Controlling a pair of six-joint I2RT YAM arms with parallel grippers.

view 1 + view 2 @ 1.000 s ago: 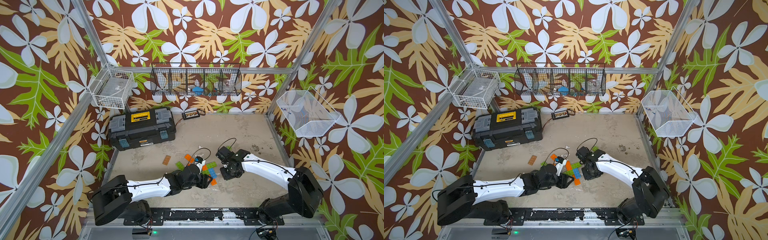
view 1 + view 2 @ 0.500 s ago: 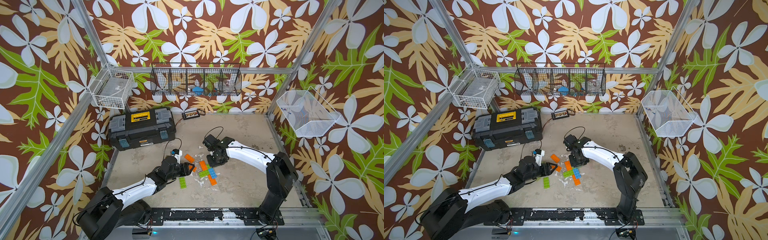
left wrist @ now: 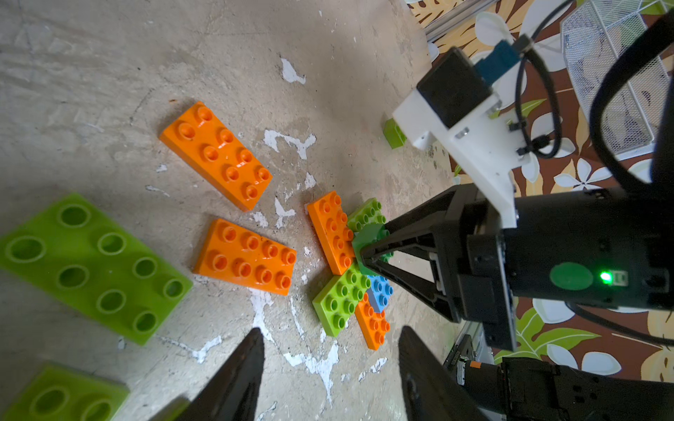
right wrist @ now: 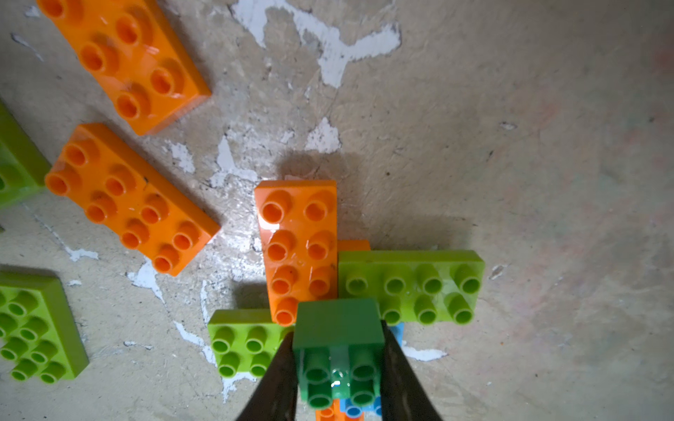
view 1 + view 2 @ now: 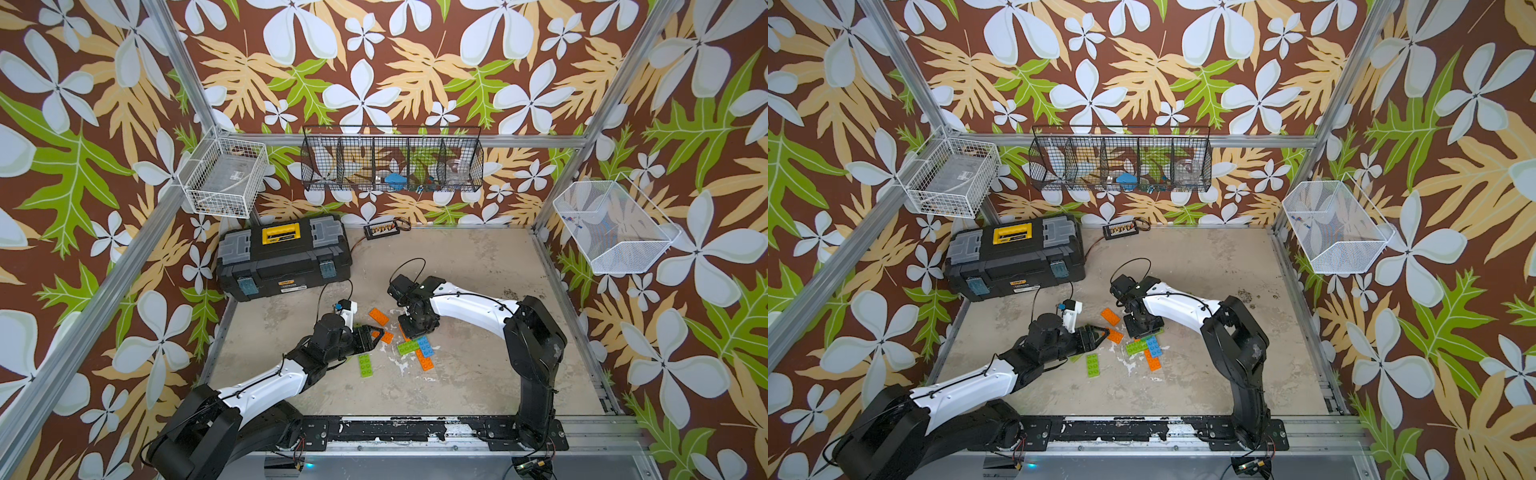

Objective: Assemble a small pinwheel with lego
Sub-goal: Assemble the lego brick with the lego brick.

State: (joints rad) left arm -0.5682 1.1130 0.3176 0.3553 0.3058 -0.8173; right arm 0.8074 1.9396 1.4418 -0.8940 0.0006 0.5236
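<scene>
Where crossed orange, lime and blue plastic bricks (image 4: 299,240) meet: small dark-green square brick (image 4: 339,353), clamped by right gripper (image 4: 337,331).
Left gripper (image 3: 331,329): jaws apart, empty.

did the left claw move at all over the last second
Yes. In a top view the left claw has drawn back off the joined cluster of orange, lime and blue lego bricks, toward the black plastic toolbox with the yellow handle.

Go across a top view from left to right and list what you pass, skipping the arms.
white wire basket → black toolbox → loose lime green brick → part-built pinwheel → white mesh basket. The long black rack and loose orange bricks overlap these, so omitted.
</scene>
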